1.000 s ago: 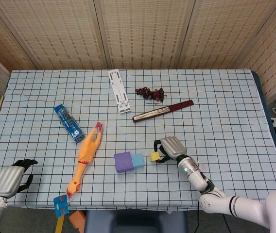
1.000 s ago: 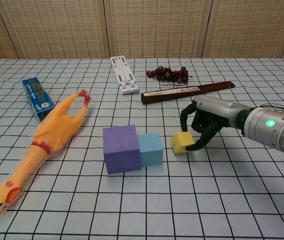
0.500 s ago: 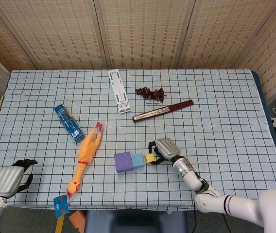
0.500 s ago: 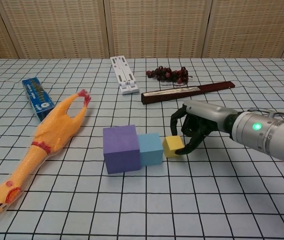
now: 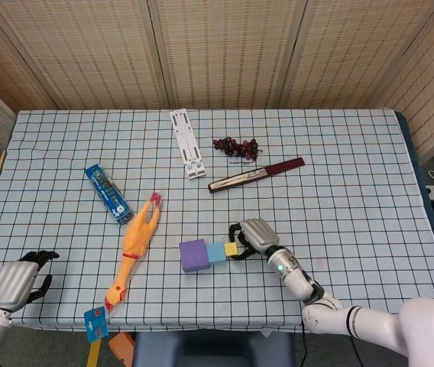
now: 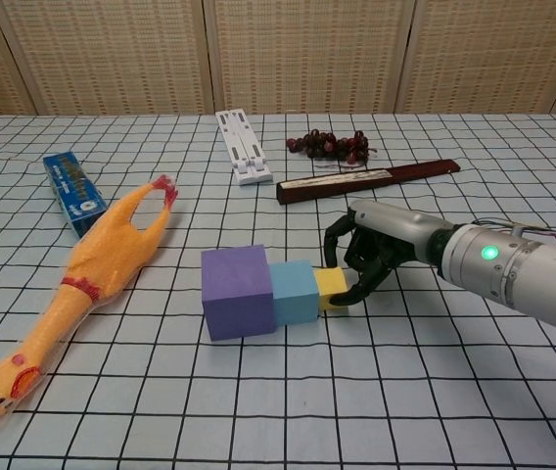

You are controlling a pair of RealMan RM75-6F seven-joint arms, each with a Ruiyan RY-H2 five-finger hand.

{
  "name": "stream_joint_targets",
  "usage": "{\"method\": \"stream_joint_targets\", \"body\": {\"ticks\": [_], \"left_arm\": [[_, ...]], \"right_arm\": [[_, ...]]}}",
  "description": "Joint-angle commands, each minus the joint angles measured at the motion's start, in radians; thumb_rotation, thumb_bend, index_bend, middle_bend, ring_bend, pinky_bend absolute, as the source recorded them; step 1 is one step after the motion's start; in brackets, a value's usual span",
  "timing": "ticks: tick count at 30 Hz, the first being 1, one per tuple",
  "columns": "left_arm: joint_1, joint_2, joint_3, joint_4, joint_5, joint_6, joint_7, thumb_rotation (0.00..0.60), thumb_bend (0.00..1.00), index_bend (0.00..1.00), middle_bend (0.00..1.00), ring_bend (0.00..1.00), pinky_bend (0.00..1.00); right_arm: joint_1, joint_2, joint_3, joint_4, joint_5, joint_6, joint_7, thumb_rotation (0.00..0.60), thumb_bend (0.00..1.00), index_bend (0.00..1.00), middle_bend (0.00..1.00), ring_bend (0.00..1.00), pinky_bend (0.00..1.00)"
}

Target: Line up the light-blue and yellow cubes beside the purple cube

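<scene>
The purple cube (image 6: 238, 291) (image 5: 193, 254) stands near the table's front middle. The light-blue cube (image 6: 295, 291) (image 5: 215, 252) touches its right side. The small yellow cube (image 6: 331, 287) (image 5: 231, 249) touches the light-blue cube's right side, so the three form a row. My right hand (image 6: 368, 252) (image 5: 252, 235) grips the yellow cube from the right, fingers curled around it. My left hand (image 5: 20, 280) rests at the table's front left corner, fingers curled in with nothing in them; the chest view does not show it.
A rubber chicken (image 6: 90, 274) lies left of the cubes. A blue packet (image 6: 73, 191), a white folding stand (image 6: 241, 145), a bunch of dark grapes (image 6: 330, 145) and a dark closed fan (image 6: 366, 180) lie further back on the checked cloth (image 6: 454, 392).
My right hand slid the yellow cube leftwards until it met the light-blue cube. The left hand stayed still.
</scene>
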Motion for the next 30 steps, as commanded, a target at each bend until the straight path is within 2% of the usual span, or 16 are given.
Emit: {"method": "stream_joint_targets", "body": {"ticks": [1,15,24,30], "left_arm": [[0.001,-0.001,0.0,0.0,0.0,0.001,0.001,0.6,0.5,0.31,0.32,0.29,0.57],[0.001,-0.003,0.002,0.0,0.001,0.0,0.007,0.6,0.5,0.31,0.32,0.29,0.57],[0.001,-0.002,0.003,-0.001,0.001,0.001,0.005,0.6,0.5,0.31,0.32,0.29,0.57],[-0.001,-0.001,0.002,-0.001,0.0,-0.003,0.003,0.6,0.5,0.31,0.32,0.29,0.57]], "right_arm": [[0.0,0.001,0.0,-0.002,-0.001,0.001,0.002,0.6,0.06,0.64,0.91,0.94,1.0],[0.0,0.011,0.004,-0.02,-0.003,0.008,0.008,0.6,0.06,0.64,0.91,0.94,1.0],[0.007,-0.003,0.001,0.007,-0.005,-0.009,0.028,0.6,0.06,0.64,0.91,0.94,1.0],[0.011,0.0,-0.007,0.012,-0.006,-0.023,0.028,0.6,0.06,0.55,0.91,0.94,1.0]]}}
